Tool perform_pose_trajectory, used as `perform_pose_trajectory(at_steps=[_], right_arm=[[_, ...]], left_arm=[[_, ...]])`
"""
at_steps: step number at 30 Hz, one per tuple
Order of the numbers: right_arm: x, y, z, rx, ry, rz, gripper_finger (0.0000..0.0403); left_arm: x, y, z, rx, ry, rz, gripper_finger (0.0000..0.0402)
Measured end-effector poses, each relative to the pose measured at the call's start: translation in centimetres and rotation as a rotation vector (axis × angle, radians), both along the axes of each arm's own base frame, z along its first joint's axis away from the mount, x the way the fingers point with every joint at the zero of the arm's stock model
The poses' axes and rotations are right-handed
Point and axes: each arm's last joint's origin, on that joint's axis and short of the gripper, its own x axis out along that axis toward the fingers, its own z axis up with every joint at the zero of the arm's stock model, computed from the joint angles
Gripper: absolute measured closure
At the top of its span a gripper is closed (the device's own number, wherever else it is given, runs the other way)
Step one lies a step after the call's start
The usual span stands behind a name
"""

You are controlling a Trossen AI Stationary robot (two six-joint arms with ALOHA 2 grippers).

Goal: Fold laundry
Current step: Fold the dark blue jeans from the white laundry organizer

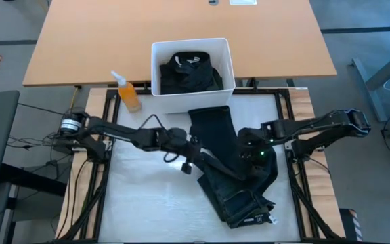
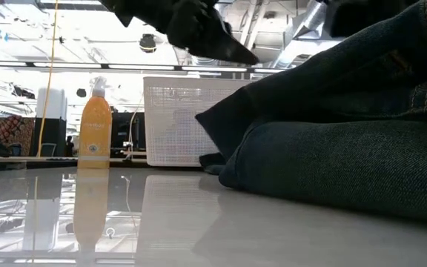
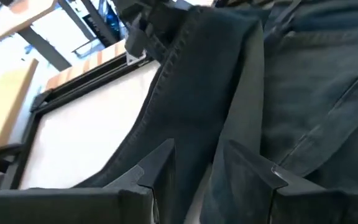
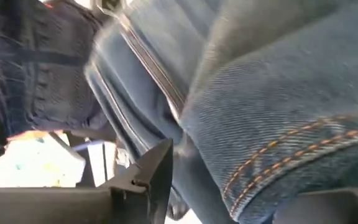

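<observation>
A pair of dark blue jeans [image 1: 239,196] lies on the white mat, one leg reaching toward the white bin [image 1: 156,68]. The bin holds black garments [image 1: 188,73]. My left gripper [image 1: 196,161] is at the jeans' left side, part open above the leg [image 3: 197,93]. My right gripper [image 1: 254,154] is over the middle of the jeans, shut on bunched denim [image 4: 278,112]. In the low view the jeans [image 2: 347,148] rest on the mat in a thick roll and rise toward the upper right. My left gripper is part open and empty above the jeans leg [image 3: 194,134], coming from the table's left and slanting slightly down. The cloth runs on ahead of the fingers, and the rest of the jeans lies on the mat. My right gripper has a thick bunch of denim with an orange-stitched seam [image 4: 253,168] between its fingers, several layers. It comes slanting down from the table's right. The held part [image 2: 414,30] is raised, and the lower folds stay on the mat.
An orange spray bottle [image 1: 128,95] stands left of the bin at the mat's far edge. A wooden table [image 1: 181,27] lies beyond the bin. Bare white mat [image 1: 147,196] spreads to the left of the jeans and toward the near edge.
</observation>
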Motion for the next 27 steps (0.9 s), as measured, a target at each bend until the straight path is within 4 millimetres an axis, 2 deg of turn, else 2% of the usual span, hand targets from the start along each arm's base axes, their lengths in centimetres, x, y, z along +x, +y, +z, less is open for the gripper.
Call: perform_pose_trajectory(at_steps=[6, 10, 18, 23, 27], right_arm=[[-0.9, -0.2, -0.5, -0.070, 0.113, -0.027, 0.0234], [-1.0, -0.2, -0.6, -0.083, 0.102, 0.003, 0.0235], [-0.6, -0.5, -0.3, -0.145, -0.066, 0.139, 0.0235], [0.8, -0.4, 0.3, -0.175, -0.280, 0.199, 0.0235], [1.2, -0.3, 0.7, -0.176, -0.345, 0.197, 0.0235]], left_arm=[[1.0, -0.4, -1.5, -0.044, 0.038, 0.032, 0.0278], [1.6, -0.2, -3.3, -0.124, 0.085, 0.074, 0.0278], [3.0, -0.1, -8.5, -0.256, 0.197, 0.154, 0.0278], [3.3, -0.6, -9.6, -0.299, 0.227, 0.170, 0.0278], [3.0, -0.9, -10.0, -0.307, 0.278, 0.185, 0.0294]])
